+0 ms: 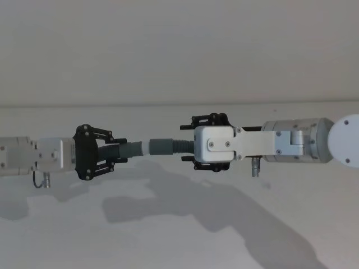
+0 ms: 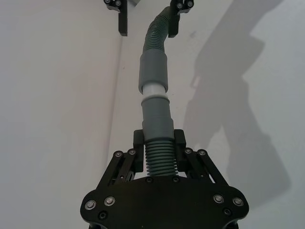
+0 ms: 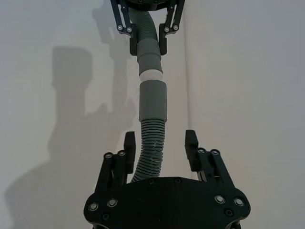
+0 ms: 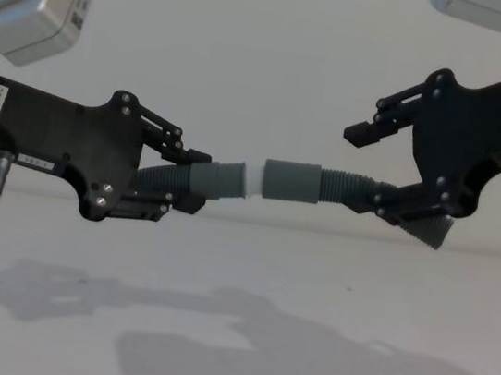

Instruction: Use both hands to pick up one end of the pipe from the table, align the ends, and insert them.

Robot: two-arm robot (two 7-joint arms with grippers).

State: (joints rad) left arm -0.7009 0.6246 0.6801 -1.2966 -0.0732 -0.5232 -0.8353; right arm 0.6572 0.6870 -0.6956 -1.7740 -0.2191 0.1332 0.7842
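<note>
Seemingly half-seated white tip (image 2: 155,90), depth unclear

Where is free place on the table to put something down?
The table is bare in front of and below the joined pipe, apart from shadows. Crowded: the raised middle line, where the left tool and right tool hold the pipe.
</note>
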